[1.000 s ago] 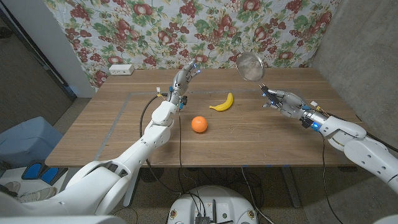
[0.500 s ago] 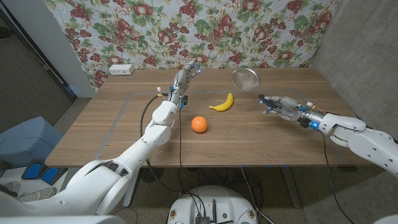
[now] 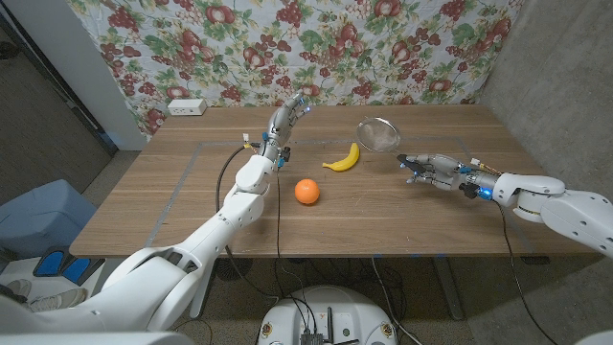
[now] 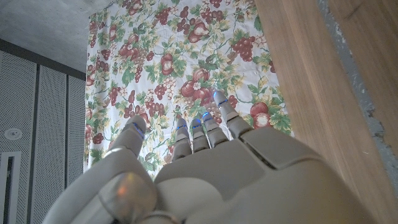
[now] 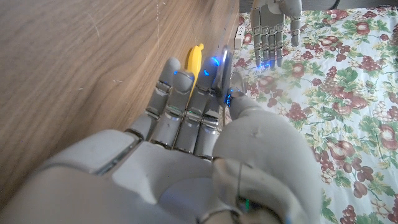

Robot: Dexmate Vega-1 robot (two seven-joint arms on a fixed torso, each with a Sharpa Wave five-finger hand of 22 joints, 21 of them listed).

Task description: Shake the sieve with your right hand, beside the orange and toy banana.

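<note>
The right hand pinches the sieve by its handle; the mesh bowl reaches toward the counter's far edge, beside the toy banana.

Before me stands a wooden table marked with a faint taped rectangle, a white box at its far left corner, a fruit-and-flower curtain behind it, a grey concrete wall beside it, and a blue bin on the floor.
</note>
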